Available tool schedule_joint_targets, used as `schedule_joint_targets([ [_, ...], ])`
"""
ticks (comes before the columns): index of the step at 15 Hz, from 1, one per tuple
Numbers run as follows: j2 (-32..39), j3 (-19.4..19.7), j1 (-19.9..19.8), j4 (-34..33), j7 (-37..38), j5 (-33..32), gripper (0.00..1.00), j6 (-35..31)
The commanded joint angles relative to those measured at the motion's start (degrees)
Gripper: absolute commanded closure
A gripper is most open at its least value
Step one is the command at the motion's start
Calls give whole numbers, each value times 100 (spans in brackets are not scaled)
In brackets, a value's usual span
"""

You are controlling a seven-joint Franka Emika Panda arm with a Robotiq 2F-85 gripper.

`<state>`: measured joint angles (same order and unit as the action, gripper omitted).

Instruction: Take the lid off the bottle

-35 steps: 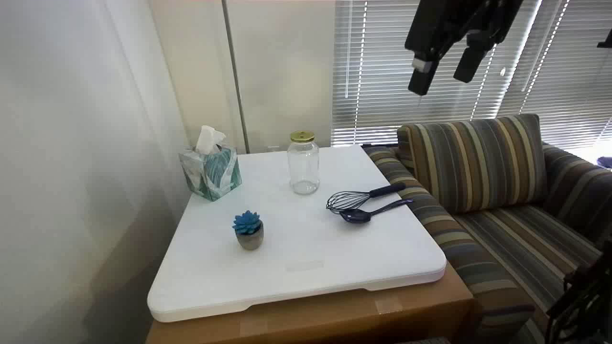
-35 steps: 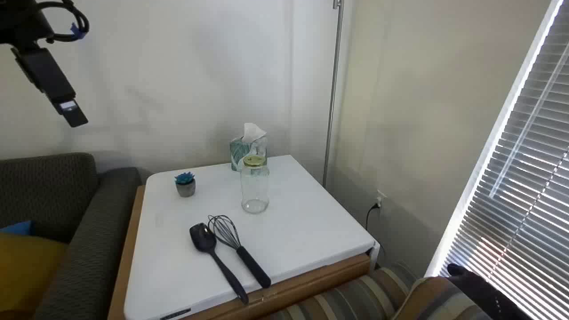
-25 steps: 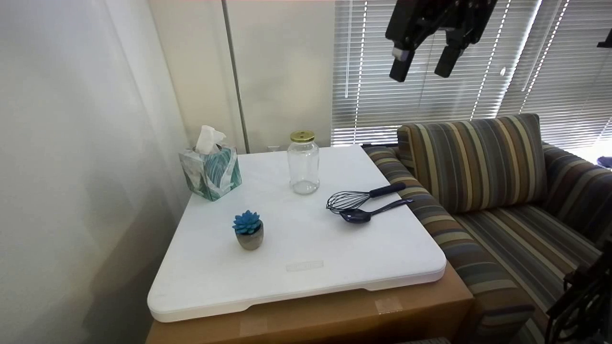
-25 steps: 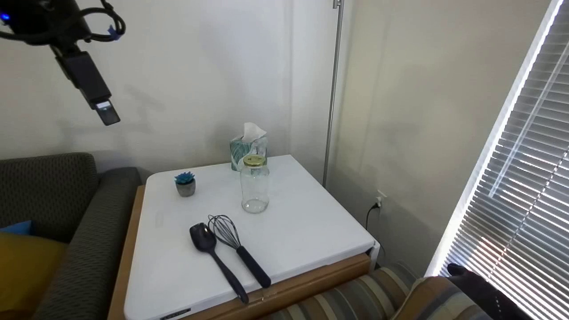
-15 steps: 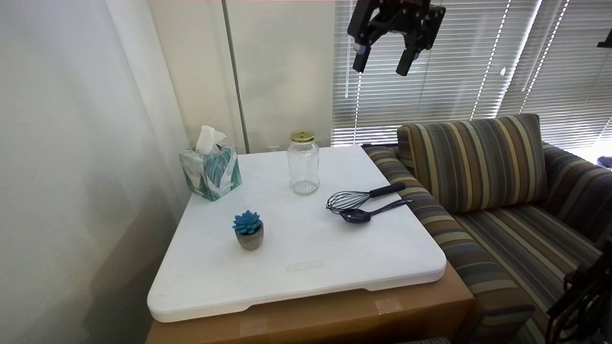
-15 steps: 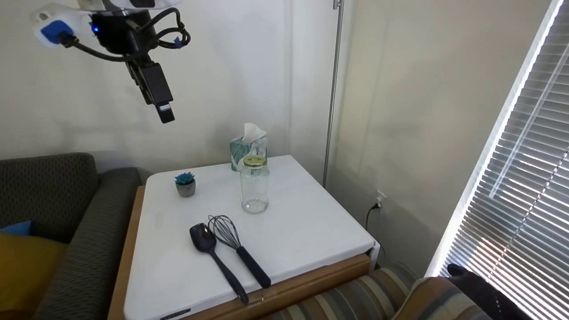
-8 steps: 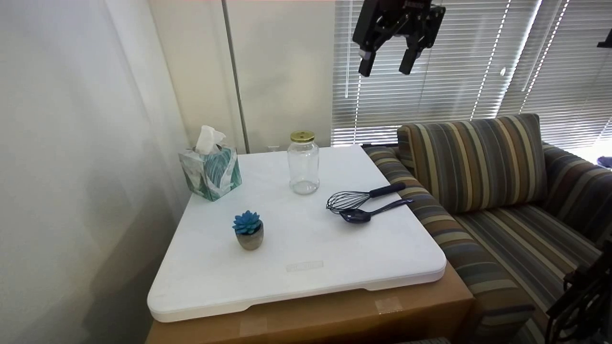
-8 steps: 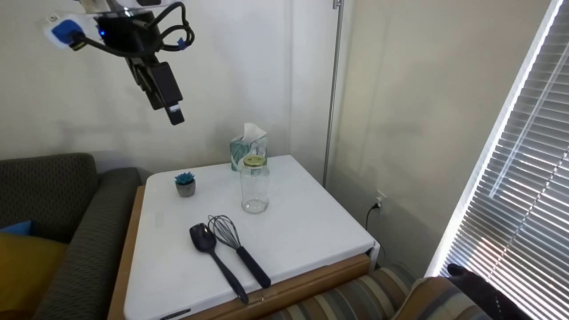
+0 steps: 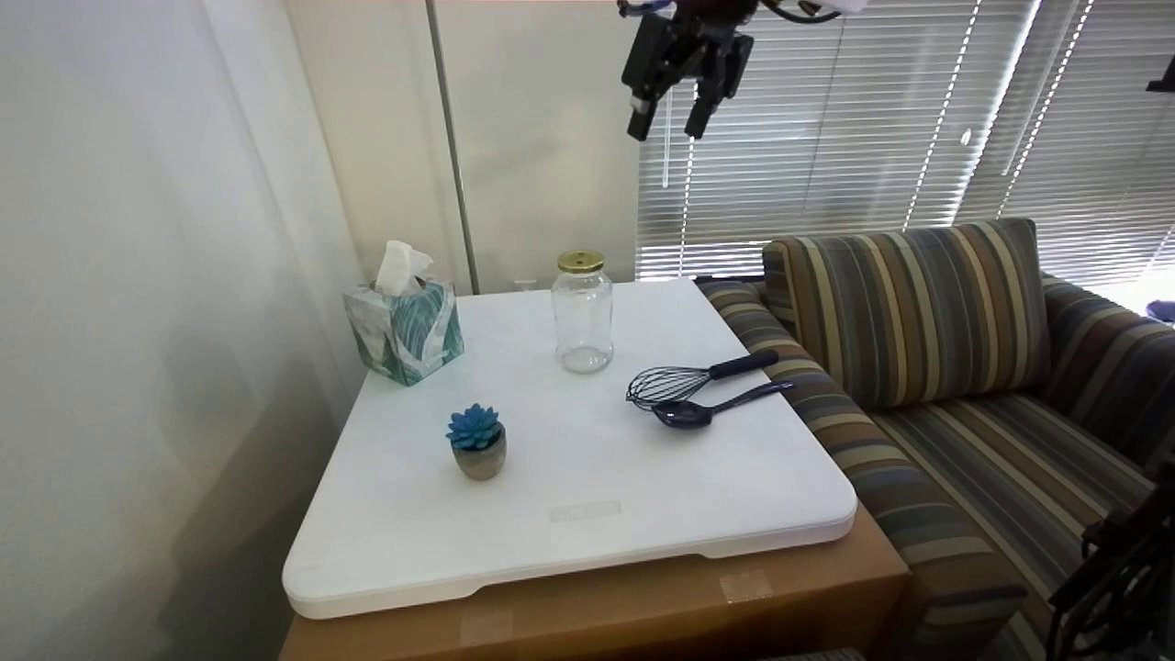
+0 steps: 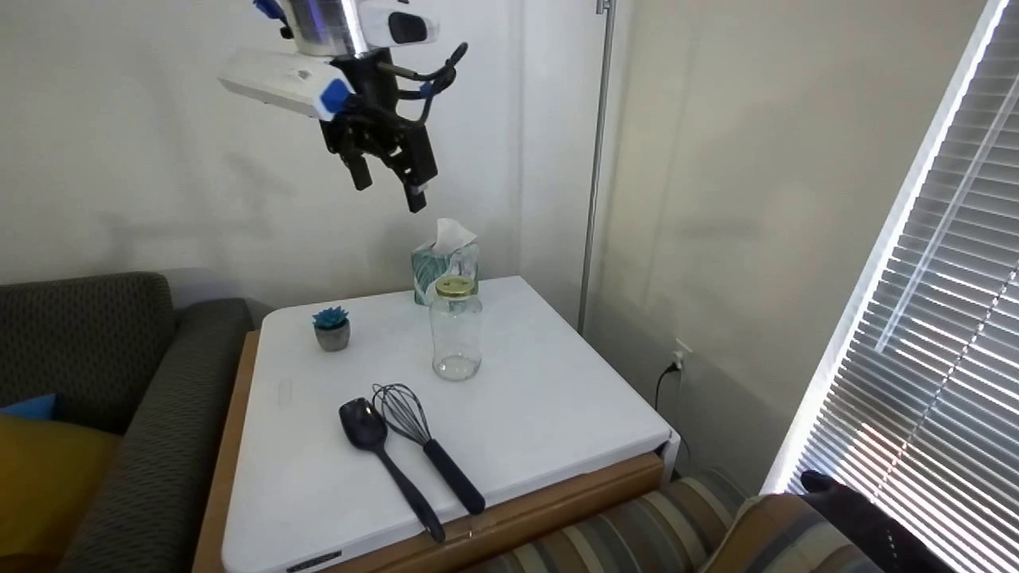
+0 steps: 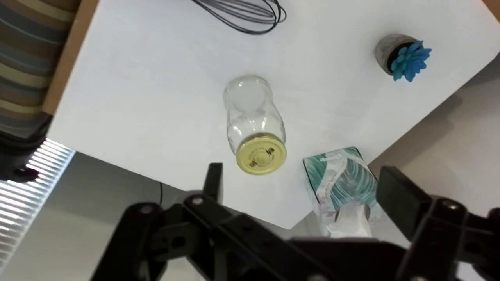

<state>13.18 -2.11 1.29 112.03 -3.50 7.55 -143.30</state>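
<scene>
The bottle is a clear glass jar [image 9: 583, 317] standing upright on the white table. It also shows in an exterior view [image 10: 456, 338] and the wrist view [image 11: 254, 117]. The pale yellow-green round lid sits on its mouth in both exterior views [image 9: 580, 263] [image 10: 455, 286]. In the wrist view the lid [image 11: 261, 154] faces the camera, nearer the left finger. My gripper [image 9: 667, 131] is open and empty, well above the table and tilted. It also shows in an exterior view [image 10: 389, 194] and in the wrist view [image 11: 304, 177]. It touches nothing.
A teal tissue box [image 9: 408, 332] stands near the jar; in the wrist view the tissue box [image 11: 343, 179] appears between the fingers. A blue potted succulent [image 9: 477, 442], a whisk [image 9: 702, 378] and a dark spoon [image 9: 688, 415] are on the table [image 9: 551, 560]. A striped couch [image 9: 918, 317] adjoins it.
My gripper has moved across toward the jar, leftward in one exterior picture and rightward in the other, staying high and open, and has turned somewhat. The jar, lid and other objects have not moved.
</scene>
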Motion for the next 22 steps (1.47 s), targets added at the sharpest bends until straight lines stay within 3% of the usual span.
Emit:
schedule_joint_targets([
  [1,1050,-243,-281,-1459,-1159,345,0,681],
  [5,1969,-132,-178,-2826,-1296,-284,0,1650],
  [8,2439,-110,-144,-3514,-1232,-543,0,1947],
  [9,2064,-151,-155,-2922,-1124,-467,0,1652],
  [13,2173,-154,-143,-3050,-1103,-484,0,1662],
  [19,2824,56,159,-3957,-1169,-1432,0,2390],
  [22,3253,-125,78,-4532,-1568,-1438,0,2680],
])
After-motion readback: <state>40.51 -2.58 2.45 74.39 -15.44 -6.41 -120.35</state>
